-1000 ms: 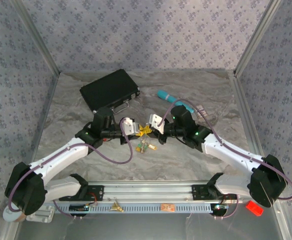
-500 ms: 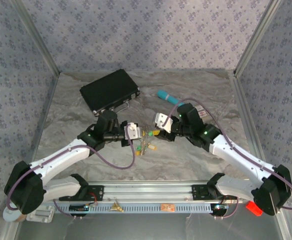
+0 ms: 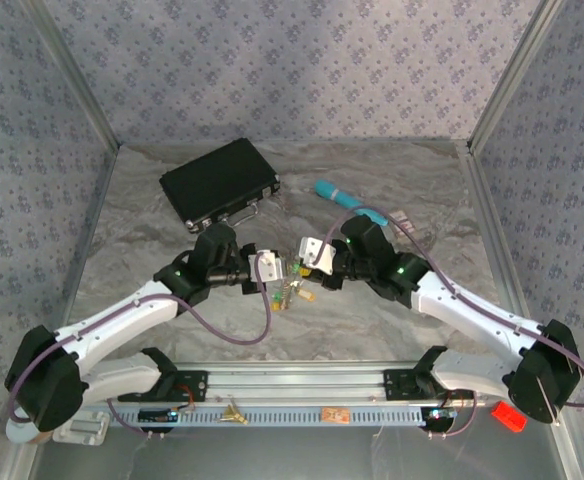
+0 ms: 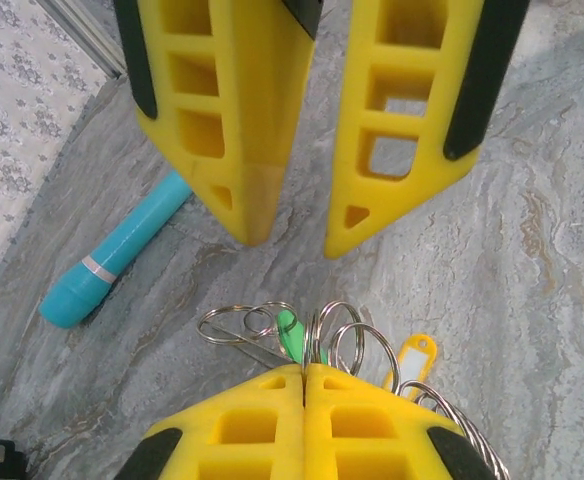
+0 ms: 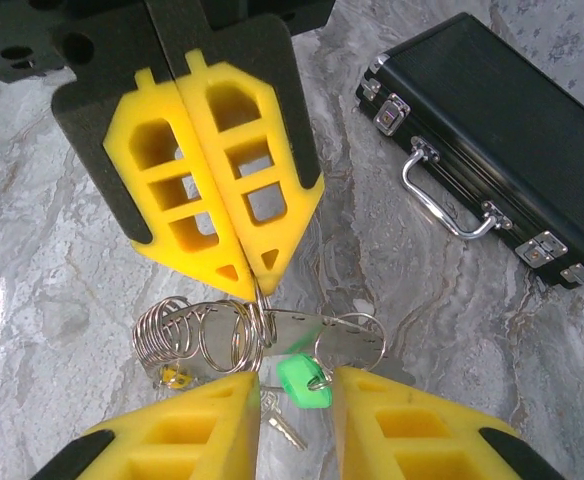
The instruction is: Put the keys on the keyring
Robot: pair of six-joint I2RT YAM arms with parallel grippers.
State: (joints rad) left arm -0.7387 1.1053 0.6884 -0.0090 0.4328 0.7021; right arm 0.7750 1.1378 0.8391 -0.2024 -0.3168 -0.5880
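Between our facing arms, left jaws pinch the silver wire keyring, which lies crosswise. Our right jaws stand spread, the green-headed metal key just between them.

Silver keyring, green key, teal tool, black case, grey marbled table

We take this for a robotics lab test cell; two white robot arms are bolted to a slotted aluminium rail; aluminium posts frame the booth; patterned cloth walls close it in; a marbled sheet covers the table.
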